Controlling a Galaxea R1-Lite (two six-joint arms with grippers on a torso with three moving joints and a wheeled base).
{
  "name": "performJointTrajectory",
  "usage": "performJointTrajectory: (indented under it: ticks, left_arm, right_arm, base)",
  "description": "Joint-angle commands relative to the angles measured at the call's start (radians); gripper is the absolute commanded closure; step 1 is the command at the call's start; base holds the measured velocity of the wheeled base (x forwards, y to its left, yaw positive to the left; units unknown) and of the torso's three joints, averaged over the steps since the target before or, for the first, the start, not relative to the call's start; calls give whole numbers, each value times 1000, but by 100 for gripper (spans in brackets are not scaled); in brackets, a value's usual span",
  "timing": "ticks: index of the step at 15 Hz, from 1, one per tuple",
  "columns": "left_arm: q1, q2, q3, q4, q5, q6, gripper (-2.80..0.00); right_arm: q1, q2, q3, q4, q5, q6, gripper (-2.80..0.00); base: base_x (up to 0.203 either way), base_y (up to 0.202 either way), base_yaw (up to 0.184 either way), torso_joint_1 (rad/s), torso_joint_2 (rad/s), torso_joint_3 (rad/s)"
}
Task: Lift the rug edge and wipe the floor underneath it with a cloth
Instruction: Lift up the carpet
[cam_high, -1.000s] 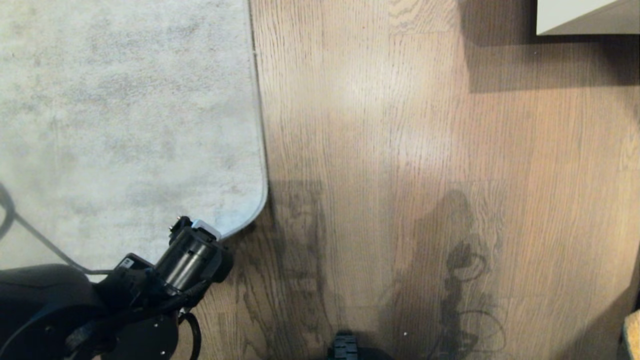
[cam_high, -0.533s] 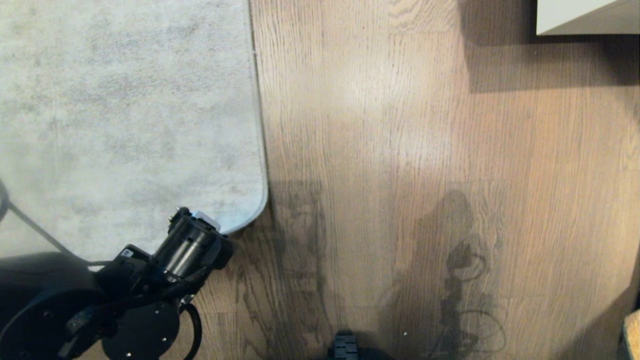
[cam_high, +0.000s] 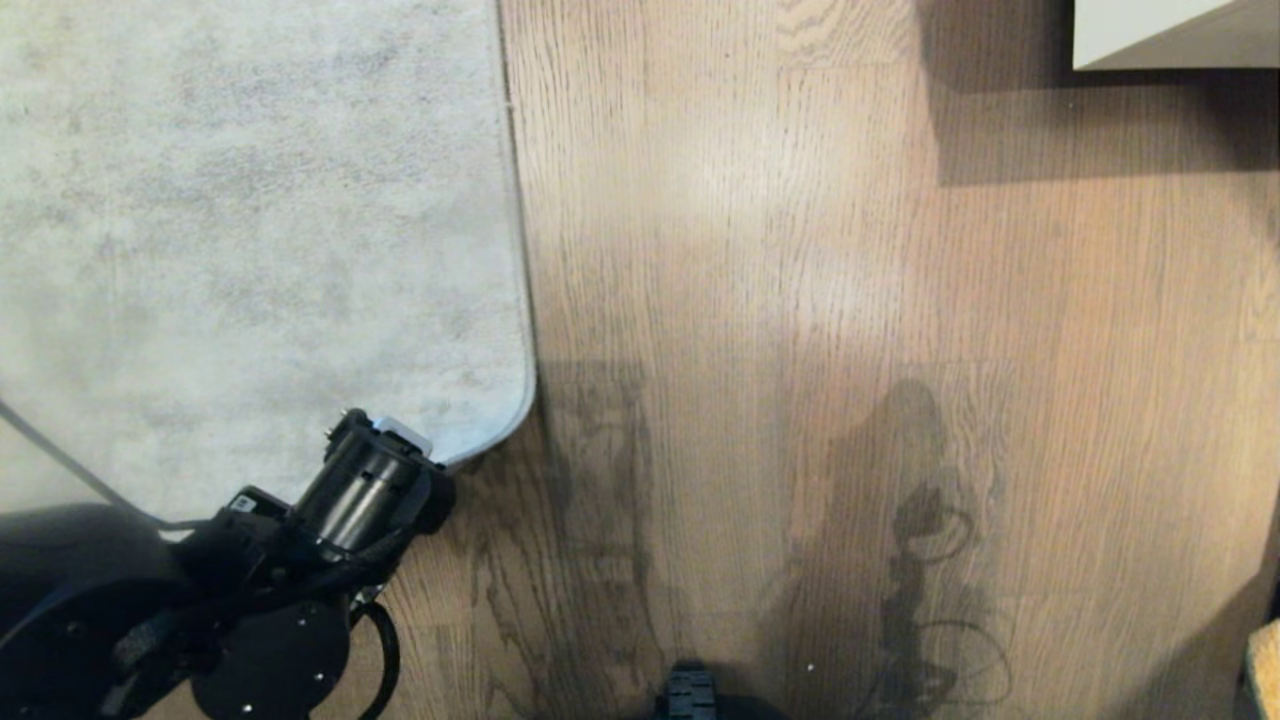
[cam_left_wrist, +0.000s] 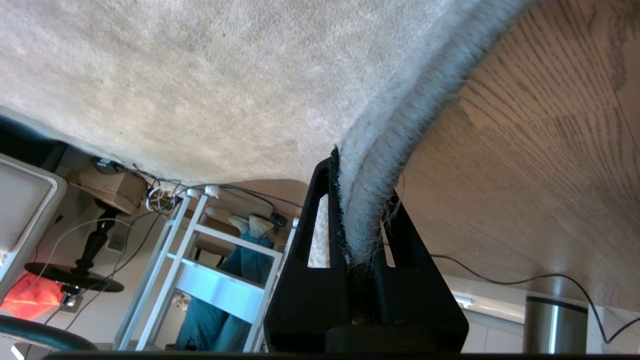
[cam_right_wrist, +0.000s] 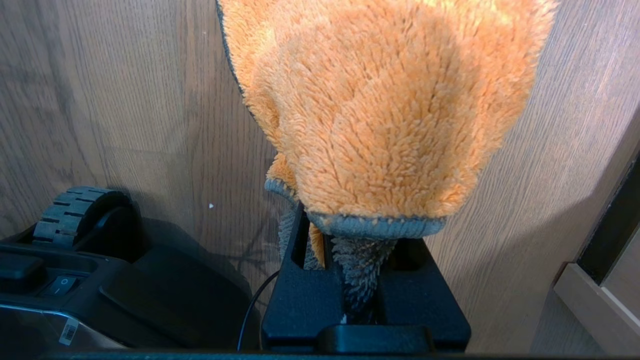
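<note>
My left gripper (cam_left_wrist: 361, 220) is clamped on the rug edge (cam_left_wrist: 400, 125); through the left wrist camera I see the grey pile border pinched between both black fingers (cam_left_wrist: 320, 210), the fringe of fibres running down into the jaw throat. From the head camera the left arm (cam_high: 360, 490) comes in from the near left, its wrist sitting right over the rounded near corner of the rug (cam_high: 250, 230). The gripper tips themselves are hidden under the wrist in that view. The rug covers the far left of the scene, its straight right border running from far to near before curving at the corner.

The floor (cam_high: 850, 350) is brown wood-grain plank, filling the middle and right; it carries shadows of my arms and cables. In the wrist view the floor meets the rug just beside the pinched border.

My right gripper (cam_right_wrist: 362, 260) is closed on the cloth (cam_right_wrist: 385, 100), a fluffy orange rag with a grey stitched hem; the fabric bunches into the jaws and hangs out past the fingertips. It hangs above bare floor on the near right. In the head view only a sliver of orange shows at the near right corner.

A wheel of the base (cam_right_wrist: 75, 210) sits near the right gripper. A pale cabinet corner (cam_high: 1170, 35) shows far right.
</note>
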Motion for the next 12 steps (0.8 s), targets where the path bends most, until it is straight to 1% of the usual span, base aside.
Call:
performJointTrajectory:
  ticks: [1,7,12]
  left_arm:
    - [2,-8,6,1,6,1,0]
    - [13,-33,7,3,7,3,0]
    - [65,-80,7,3,11,7,0]
  right_arm:
    - [0,1,0,0,1,-1,0]
    - [0,1,0,0,1,-1,0]
    - [0,1,0,0,1,-1,0]
  base:
    - [0,0,0,0,0,0]
    - [0,0,0,0,0,0]
    - [0,0,0,0,0,0]
